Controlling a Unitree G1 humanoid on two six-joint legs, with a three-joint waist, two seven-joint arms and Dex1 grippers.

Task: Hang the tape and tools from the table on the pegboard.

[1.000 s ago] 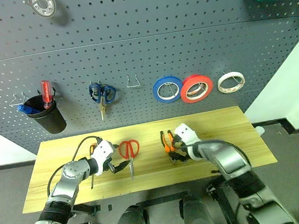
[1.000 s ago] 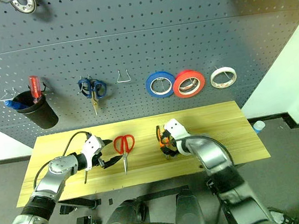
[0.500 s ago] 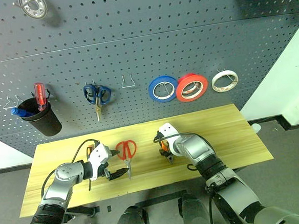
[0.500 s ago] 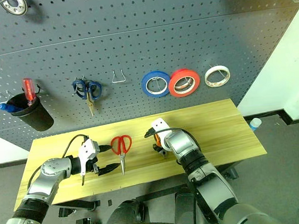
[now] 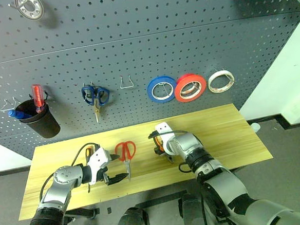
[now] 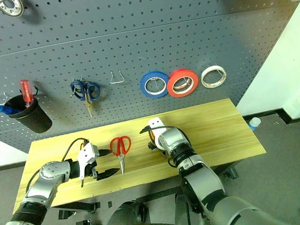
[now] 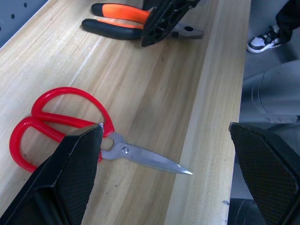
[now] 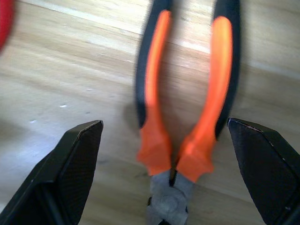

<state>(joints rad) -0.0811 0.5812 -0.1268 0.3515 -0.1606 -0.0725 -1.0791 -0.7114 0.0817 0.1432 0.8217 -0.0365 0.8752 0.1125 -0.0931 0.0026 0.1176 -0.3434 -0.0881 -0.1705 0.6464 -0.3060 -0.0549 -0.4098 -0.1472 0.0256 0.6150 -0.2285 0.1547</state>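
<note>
On the bench point(image 5: 228, 132), the pliers point(image 8: 185, 117) are being straddled by the right end effector point(image 8: 164, 178), fingers spread wide, nothing clamped. Red-handled scissors point(image 7: 70, 126) are lying flat just ahead of the left end effector point(image 7: 164, 187), its fingers also being held apart and empty. Orange-black screwdriver point(image 5: 88, 154) is lying partly hidden behind the left end effector. Whitish tape point(image 5: 221, 81) is already hanging on the pegboard point(image 5: 135, 51), beside the red roll point(image 5: 190, 87) and blue roll point(image 5: 162, 89).
</note>
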